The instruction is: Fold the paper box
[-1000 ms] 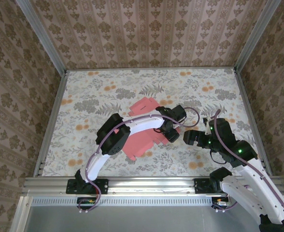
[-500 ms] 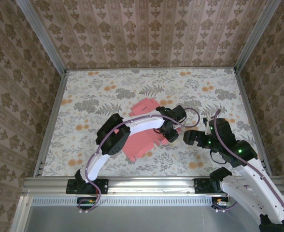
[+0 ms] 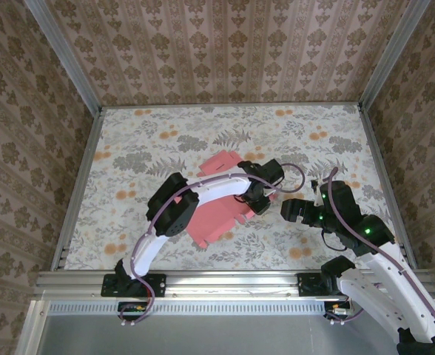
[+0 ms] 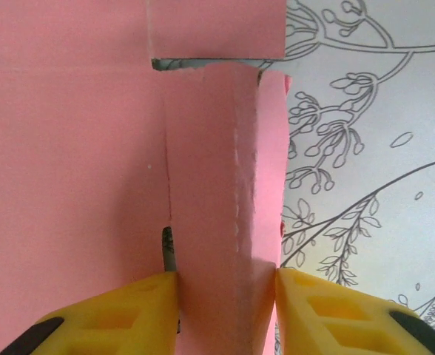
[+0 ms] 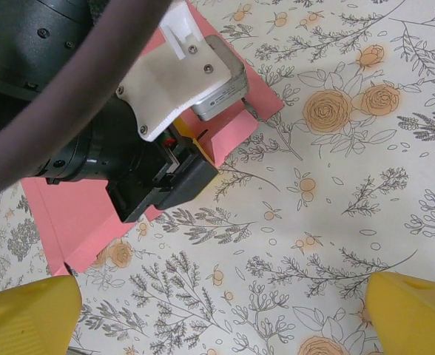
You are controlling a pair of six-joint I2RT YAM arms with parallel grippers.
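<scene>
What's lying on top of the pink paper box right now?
The left arm reaches across the paper box; the left pincer pinches a raised flap at the sheet's right edge. The card beneath the arm is covered.

From above, my left arm (image 3: 217, 186) lies across the paper box (image 3: 211, 222), hiding its middle and my left jaws near its 3 o'clock edge. In my left wrist view the box runs off at 9, 12 and 6 o'clock, and the raised flap (image 4: 210, 185) is cut off at 6 between my left fingers (image 4: 129, 314). In my right wrist view, my right fingers (image 5: 25, 314) are clipped at 7 and 5 o'clock.
</scene>
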